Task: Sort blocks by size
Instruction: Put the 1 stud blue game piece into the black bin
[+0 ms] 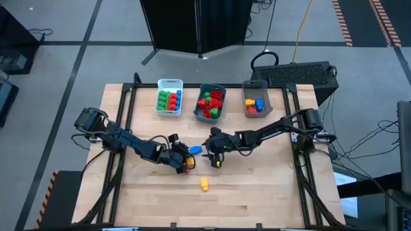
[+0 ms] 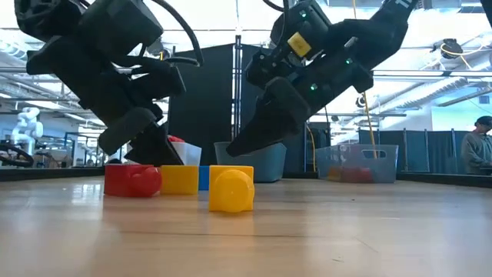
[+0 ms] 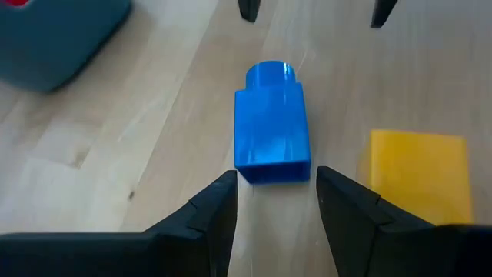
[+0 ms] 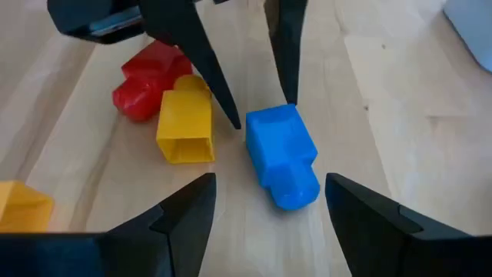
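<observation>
Facing each other mid-desk, the left gripper (image 3: 273,200) and right gripper (image 4: 265,204) both have their jaws partly open around the same blue block (image 1: 195,149), neither touching it. It's lying on its side on the desk (image 1: 257,192), just beside a yellow block (image 4: 184,119) and a red block (image 4: 147,79). Another yellow block (image 1: 204,184) sits alone nearer the front edge.

Blue block (image 3: 270,123) lies sideways beside yellow (image 4: 184,119), red (image 4: 146,77) blocks.
</observation>
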You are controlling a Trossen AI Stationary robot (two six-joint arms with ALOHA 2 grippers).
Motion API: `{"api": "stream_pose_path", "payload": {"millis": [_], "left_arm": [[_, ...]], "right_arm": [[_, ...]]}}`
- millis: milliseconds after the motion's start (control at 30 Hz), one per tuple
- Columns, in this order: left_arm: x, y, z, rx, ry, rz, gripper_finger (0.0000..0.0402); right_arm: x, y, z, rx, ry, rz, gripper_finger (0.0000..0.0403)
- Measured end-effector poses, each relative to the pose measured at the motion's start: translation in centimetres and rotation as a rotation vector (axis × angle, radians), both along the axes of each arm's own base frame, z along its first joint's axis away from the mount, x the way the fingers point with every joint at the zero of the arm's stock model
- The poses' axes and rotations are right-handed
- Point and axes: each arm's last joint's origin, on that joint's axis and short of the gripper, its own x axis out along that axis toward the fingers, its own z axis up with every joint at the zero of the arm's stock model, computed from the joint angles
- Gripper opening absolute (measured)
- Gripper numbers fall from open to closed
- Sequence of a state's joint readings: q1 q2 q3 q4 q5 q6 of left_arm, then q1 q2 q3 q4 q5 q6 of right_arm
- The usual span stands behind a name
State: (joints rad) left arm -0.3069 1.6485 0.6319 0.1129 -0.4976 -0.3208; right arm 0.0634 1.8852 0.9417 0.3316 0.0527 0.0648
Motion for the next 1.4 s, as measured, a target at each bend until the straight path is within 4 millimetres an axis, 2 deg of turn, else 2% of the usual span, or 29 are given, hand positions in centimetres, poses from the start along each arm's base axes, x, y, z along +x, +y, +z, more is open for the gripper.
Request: {"api": "stream_pose_path", "payload": {"millis": [100,233,500,800,900,1000,1233,1400], "left_arm": [[0.3,-0.1,0.3,0.001,-0.034,-0.014,0.0160],[0.5,-0.1,0.4,-0.008,-0.058,-0.019,0.0160],[0.8,0.2,0.5,-0.008,-0.068,-0.032,0.0160],[1.2,0.5,-0.4,-0.025,-0.059,-0.041,0.0160],[1.2,0.4,-0.5,-0.030,-0.054,-0.047,0.0160],[1.2,0.4,-0.5,-0.025,-0.052,-0.052,0.0160],[1.1,0.2,-0.1,-0.039,-0.055,-0.045,0.0160],[0.7,-0.3,1.1,-0.045,-0.041,-0.066,0.0160]], "right_arm": [[0.1,0.0,0.0,-0.045,-0.011,0.030,0.0233],[0.4,-0.2,-1.1,-0.075,-0.008,0.046,0.0237],[1.3,-0.2,-3.0,-0.111,0.014,0.071,0.0272],[3.2,-1.2,-4.4,-0.115,0.016,0.068,0.0284],[3.5,-1.2,-4.7,-0.075,0.023,0.066,0.0269],[3.5,-1.2,-4.8,-0.054,0.036,0.052,0.0237],[3.1,-1.2,-5.2,-0.011,0.112,0.019,0.0123],[2.5,-1.2,-4.5,-0.015,0.161,0.006,0.0114]]}}
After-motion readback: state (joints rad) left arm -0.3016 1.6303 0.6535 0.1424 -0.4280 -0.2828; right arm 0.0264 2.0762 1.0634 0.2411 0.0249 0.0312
